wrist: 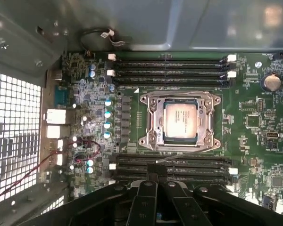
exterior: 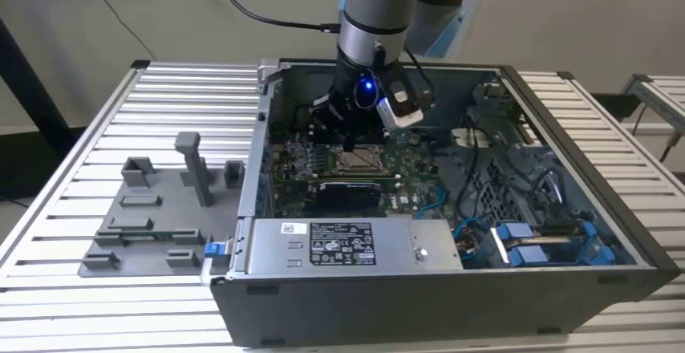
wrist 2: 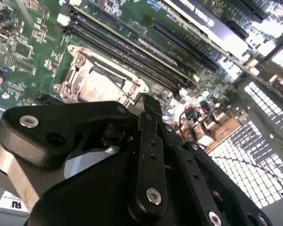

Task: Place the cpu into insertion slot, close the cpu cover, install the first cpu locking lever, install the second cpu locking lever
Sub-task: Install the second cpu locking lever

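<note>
The cpu (wrist: 180, 120) lies flat in the insertion slot (wrist: 146, 140) on the green motherboard (wrist: 254, 117), its silver-tan face showing through the window of the cpu cover (wrist: 153, 110), which lies down over it. A thin wire locking lever (wrist: 188, 151) runs slightly slanted along the socket edge nearest my gripper (wrist: 156, 165). The black fingers are shut with nothing between them, their tips just beside that lever's end. In the second wrist view the gripper (wrist 2: 148, 101) hangs close over the socket with the cpu (wrist 2: 96, 87). In the exterior view the gripper (exterior: 348, 139) hovers over the cpu (exterior: 358, 159).
Black memory slots (wrist: 172, 66) flank the socket on two sides. A silver power supply (exterior: 332, 245) sits at the case front, cables (exterior: 482, 168) and blue brackets (exterior: 535, 245) at the exterior view's right. A grey fixture plate (exterior: 150, 217) lies outside the case on the left.
</note>
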Controlling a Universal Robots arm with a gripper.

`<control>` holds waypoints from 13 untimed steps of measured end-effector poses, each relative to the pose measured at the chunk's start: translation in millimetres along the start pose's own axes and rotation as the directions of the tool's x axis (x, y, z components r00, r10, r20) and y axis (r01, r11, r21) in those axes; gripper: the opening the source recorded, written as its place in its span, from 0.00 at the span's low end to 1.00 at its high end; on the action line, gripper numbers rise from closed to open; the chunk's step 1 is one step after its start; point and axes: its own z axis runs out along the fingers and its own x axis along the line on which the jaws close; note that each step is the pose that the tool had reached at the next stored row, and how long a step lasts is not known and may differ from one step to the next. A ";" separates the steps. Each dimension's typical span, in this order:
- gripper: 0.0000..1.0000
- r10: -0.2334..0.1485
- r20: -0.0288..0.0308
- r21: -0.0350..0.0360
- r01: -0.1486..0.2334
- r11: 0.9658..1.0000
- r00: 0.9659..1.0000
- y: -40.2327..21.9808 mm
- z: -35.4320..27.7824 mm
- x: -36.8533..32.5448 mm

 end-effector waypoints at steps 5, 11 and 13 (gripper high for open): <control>0.11 0.000 0.001 -0.003 0.000 1.000 1.000 -0.2 2.1 -0.1; 0.11 0.000 0.001 -0.003 0.000 1.000 1.000 0.3 9.9 -0.3; 0.11 0.000 0.001 -0.003 0.000 1.000 1.000 1.2 11.8 -0.1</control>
